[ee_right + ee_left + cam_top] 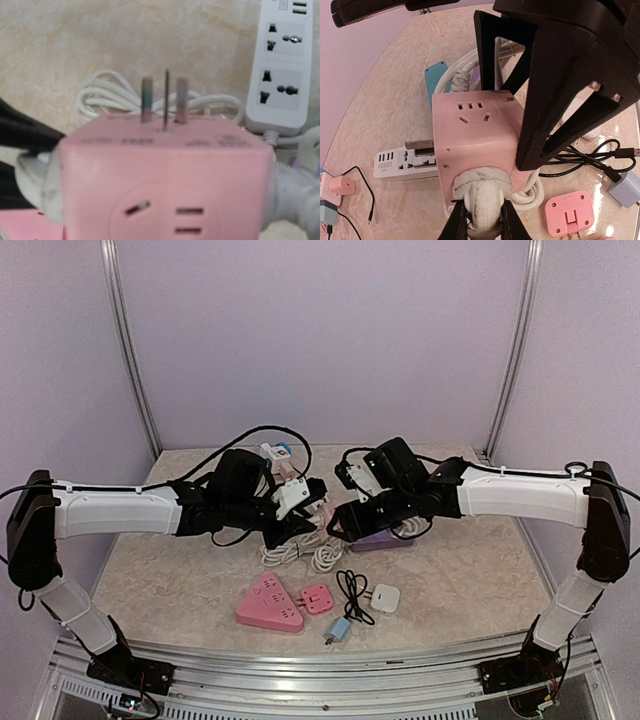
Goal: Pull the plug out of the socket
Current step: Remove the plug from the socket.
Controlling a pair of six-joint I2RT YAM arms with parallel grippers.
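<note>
A pink cube socket (470, 140) is held between the two arms near the table's middle (324, 511). A grubby white plug (481, 192) sits in its near face, seated against the socket. My left gripper (481, 209) is shut on the plug's neck, one finger on each side. The right gripper's black fingers (545, 115) clamp the cube on its far and right sides. In the right wrist view the cube (165, 170) fills the lower half, its metal prongs (165, 100) pointing away, and my right gripper's own fingers are hidden.
White coiled cable (300, 555) lies under the cube. A white power strip (282, 65) and a blue one (436, 80) lie close by. Nearer the front are a pink triangular strip (268, 605), a pink adapter (317, 598), a white charger (386, 597) and a black cable (352, 592).
</note>
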